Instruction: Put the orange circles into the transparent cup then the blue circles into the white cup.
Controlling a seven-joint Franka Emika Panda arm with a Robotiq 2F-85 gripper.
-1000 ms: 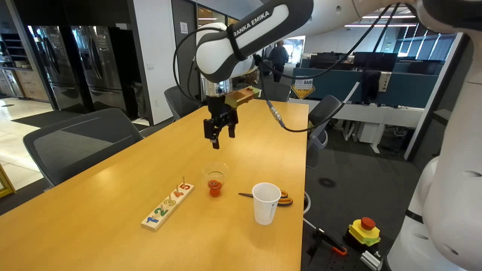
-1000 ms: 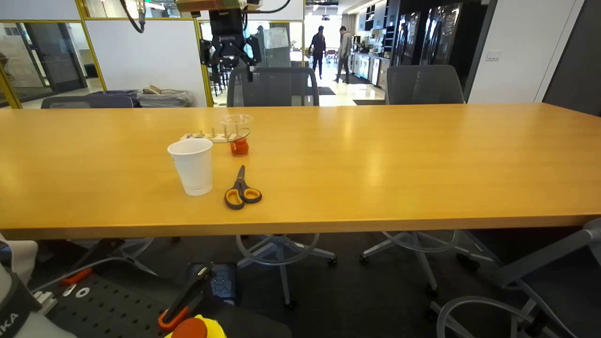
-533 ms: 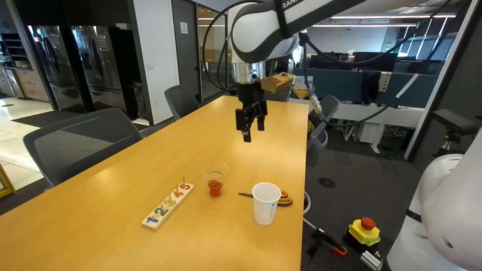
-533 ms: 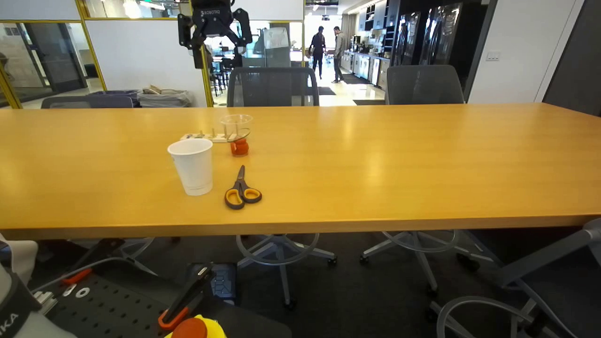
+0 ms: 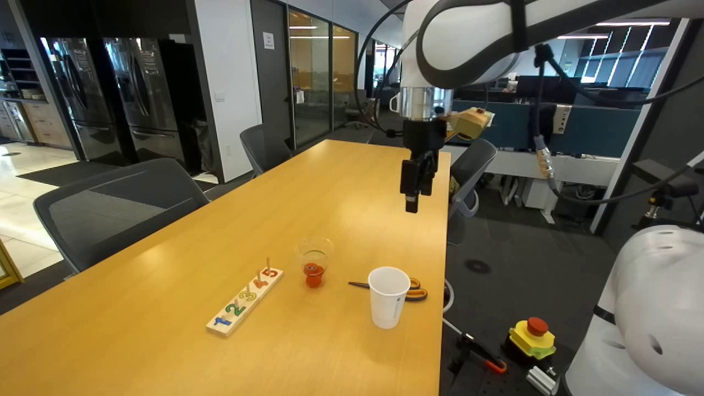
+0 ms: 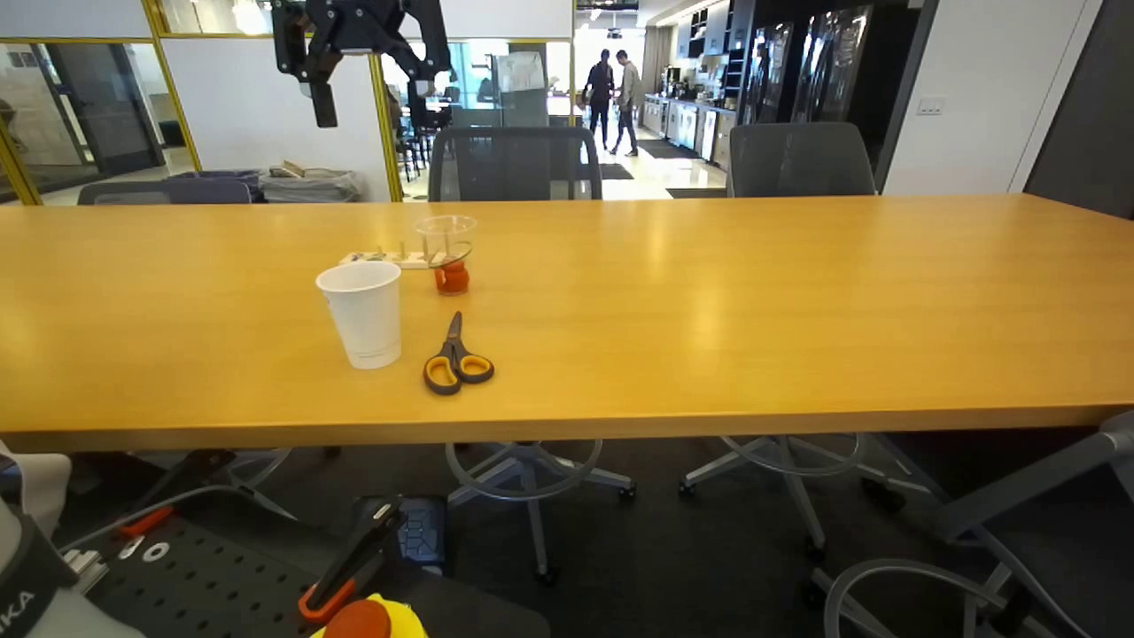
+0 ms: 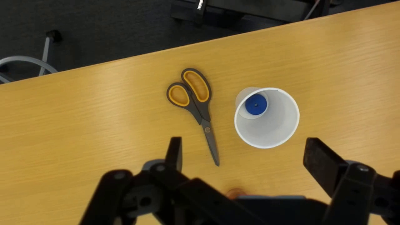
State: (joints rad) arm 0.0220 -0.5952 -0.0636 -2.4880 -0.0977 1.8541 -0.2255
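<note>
The Robotiq gripper [image 6: 370, 105] hung with jaws spread wide. Only the wrist view showed a blue disc [image 7: 256, 104] in the tapered white cup [image 7: 279, 123], well below the gripper; both exterior views showed red-orange discs [image 5: 314, 279] inside the clear tumbler [image 5: 314, 245].

Both exterior views take in the table [image 6: 797, 310] aslant, the wrist view from above.

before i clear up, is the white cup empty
Not empty: the wrist view shows a blue circle down inside the white cup. Any beneath it: cannot tell.
</note>
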